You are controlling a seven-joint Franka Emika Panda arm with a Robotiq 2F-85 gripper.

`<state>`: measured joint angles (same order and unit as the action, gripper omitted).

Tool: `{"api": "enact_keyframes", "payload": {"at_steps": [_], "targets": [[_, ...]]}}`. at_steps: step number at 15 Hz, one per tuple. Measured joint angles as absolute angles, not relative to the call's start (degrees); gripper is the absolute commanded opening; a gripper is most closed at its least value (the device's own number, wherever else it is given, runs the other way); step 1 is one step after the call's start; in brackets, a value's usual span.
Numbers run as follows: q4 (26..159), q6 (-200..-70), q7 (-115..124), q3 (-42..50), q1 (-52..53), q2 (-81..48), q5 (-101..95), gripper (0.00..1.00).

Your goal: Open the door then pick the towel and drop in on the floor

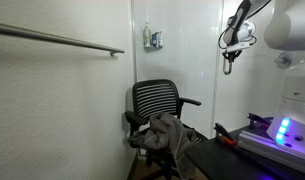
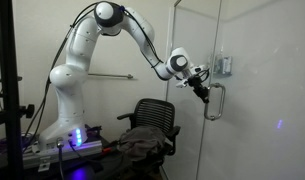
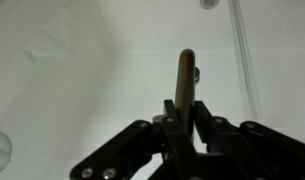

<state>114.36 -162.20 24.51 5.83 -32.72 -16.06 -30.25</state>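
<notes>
The door comes first, and the gripper is at the door handle, high up and well above the chair. In the wrist view the handle is a slim dark bar that rises straight out from between the fingers. They press against it on both sides with no gap visible, so I judge them clamped on it. The bar's long axis is vertical in an exterior view and runs along the middle of the wrist picture, so the fingers close across it squarely. The glass door looks open, though the clear panes make its edges hard to trace, and I cannot tell which way it swings. The pull should follow the door's arc, since a straight tug may slide the fingers along the bar.

The towel lies crumpled on the seat of the black office chair, far below the gripper and well apart from it. In both exterior views it is a grey-brown heap with no clear long axis (one fold spills over the seat's front edge). Seen from the robot's side, the towel sits lower than the handle and nearer the base, so reaching it means a long descent once the handle is released.
</notes>
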Motion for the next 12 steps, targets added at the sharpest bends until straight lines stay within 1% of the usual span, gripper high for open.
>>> {"api": "enact_keyframes", "payload": {"at_steps": [3,7,10,12], "targets": [[114.9,-158.1,17.2,7.3,-30.8,-14.5,-25.8,0.06],[118.3,-151.6,11.4,14.2,-23.7,-10.4,-24.3,0.06],[120.9,-142.6,9.8,17.6,-20.1,-4.8,-30.2,0.06],[121.1,-135.3,9.2,19.9,-20.2,0.3,-38.0,0.06]]}}
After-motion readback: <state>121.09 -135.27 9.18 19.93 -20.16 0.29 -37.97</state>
